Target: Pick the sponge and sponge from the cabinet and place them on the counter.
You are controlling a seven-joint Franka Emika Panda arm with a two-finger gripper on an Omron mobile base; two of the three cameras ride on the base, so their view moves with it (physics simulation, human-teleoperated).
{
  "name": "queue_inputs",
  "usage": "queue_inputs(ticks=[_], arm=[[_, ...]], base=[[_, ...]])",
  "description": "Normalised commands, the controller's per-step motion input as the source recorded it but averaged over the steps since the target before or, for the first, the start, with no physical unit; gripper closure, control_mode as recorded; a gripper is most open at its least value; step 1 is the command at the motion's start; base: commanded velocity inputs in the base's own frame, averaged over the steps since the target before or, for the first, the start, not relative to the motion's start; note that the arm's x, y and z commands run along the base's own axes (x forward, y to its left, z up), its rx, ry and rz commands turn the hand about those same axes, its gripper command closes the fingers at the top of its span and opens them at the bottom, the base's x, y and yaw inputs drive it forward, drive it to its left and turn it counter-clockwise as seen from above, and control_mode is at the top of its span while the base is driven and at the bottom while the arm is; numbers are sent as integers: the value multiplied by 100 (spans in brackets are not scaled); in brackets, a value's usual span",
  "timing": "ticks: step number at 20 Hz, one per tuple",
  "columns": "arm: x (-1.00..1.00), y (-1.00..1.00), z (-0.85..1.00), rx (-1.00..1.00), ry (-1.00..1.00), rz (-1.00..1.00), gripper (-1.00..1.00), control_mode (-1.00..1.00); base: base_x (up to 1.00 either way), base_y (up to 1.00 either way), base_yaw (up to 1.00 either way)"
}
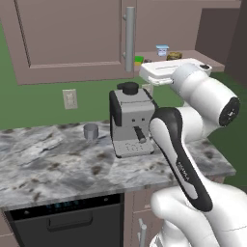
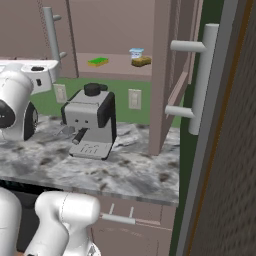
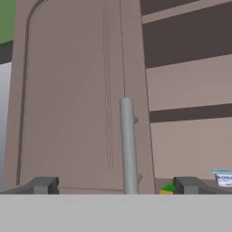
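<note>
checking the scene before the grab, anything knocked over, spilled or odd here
Nothing stands out. The green sponge, tan sponge and small cup sit flat on the open cabinet shelf. The coffee machine stands upright on the counter, no spill around it.

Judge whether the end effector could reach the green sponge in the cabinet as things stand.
Probably yes. The right cabinet door stands swung open, the green sponge lies exposed on the shelf, and the open end effector faces the closed left door just beside it.
</note>
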Motion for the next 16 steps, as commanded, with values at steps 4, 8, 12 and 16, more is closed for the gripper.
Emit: queue_inputs(ticks=[4, 8, 12, 16], arm=[[22, 5, 2, 0, 0, -4, -100, -100], [26, 4, 0, 0, 0, -3, -100, -100], [27, 3, 0, 0, 0, -2, -100, -100], [25, 5, 0, 0, 0, -2, -100, -100]], base=[[0, 0, 0], [0, 0, 0], [0, 0, 0], [0, 0, 0]])
